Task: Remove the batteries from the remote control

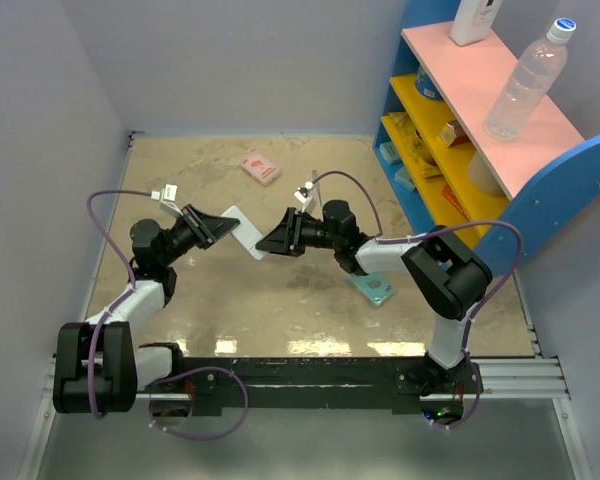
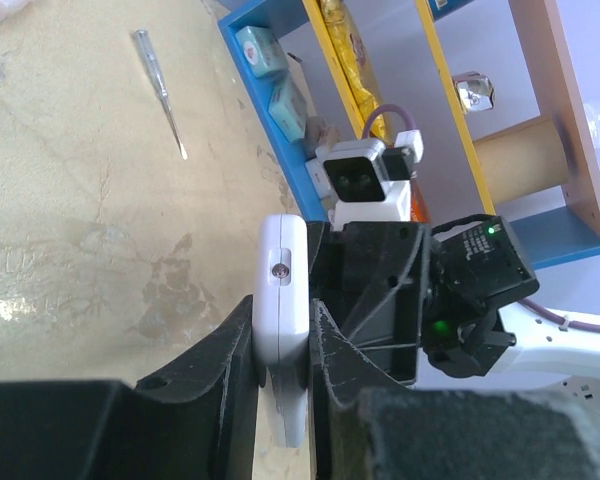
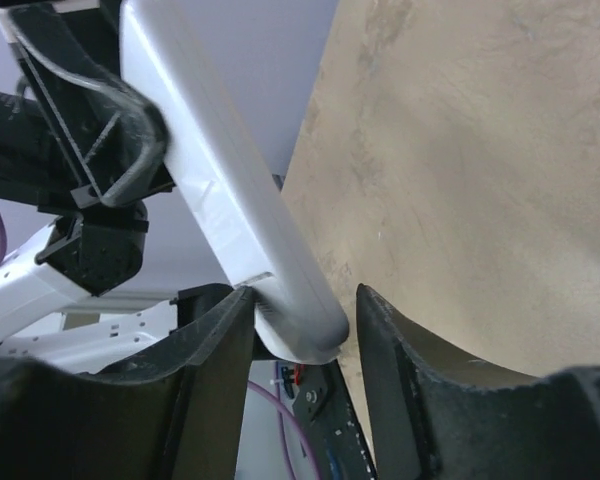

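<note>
Left gripper (image 1: pixel 220 228) clamped the remote control (image 1: pixel 245 235) aloft; right gripper (image 1: pixel 272 240) loosely straddled its end, jaws part-open. Uneven closing, I judged, could twist it free.

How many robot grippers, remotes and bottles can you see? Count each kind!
Black two-finger grippers: 2, left gripper, right gripper
Slim white remote control: 1
Bottles: 2, clear plastic bottle, white bottle
Total: 5
</note>
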`<state>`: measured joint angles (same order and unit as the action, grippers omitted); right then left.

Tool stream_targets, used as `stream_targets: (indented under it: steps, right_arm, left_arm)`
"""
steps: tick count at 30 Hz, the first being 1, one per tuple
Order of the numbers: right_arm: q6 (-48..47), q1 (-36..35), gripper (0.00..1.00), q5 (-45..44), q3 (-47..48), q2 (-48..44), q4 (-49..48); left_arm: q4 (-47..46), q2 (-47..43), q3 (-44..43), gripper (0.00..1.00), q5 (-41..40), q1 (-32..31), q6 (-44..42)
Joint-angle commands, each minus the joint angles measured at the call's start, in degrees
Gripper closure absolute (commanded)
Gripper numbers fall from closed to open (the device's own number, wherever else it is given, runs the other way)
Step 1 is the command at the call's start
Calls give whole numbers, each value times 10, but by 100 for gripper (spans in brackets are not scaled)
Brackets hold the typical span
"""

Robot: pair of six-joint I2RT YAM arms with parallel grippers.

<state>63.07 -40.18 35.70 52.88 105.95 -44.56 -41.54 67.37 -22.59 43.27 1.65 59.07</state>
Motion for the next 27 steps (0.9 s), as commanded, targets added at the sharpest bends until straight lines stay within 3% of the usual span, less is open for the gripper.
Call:
stream_targets:
  steps: [1,5,10,13,19,23,25,27]
  right_arm:
    - [16,-9,55,19,5,16,-40]
    - [12,-10,69,32,-11,26,-55]
    - [-20,-5,73,45,-44,30,-52]
    - [-32,-3,83,50,-60,33,-53]
    - [-33,1,83,54,-89,29,-76]
    - [-42,2,96,54,-95,19,-71]
    - [-45,2,96,53,-96,10,-69]
    - [-57,2,86,44,-92,-9,-56]
  left_arm:
    - [-46,1,-8,100,3,2,8]
    - [-60,13,-10,100,-2,2,11]
    - [-53,32,-23,100,-6,7,-9]
    - [-35,36,-33,100,-10,14,-27]
    - [-5,36,-37,100,-22,18,-52]
    - [6,35,-38,100,-29,20,-59]
    - [8,36,-38,100,-28,19,-59]
    - [16,34,-35,100,-26,19,-59]
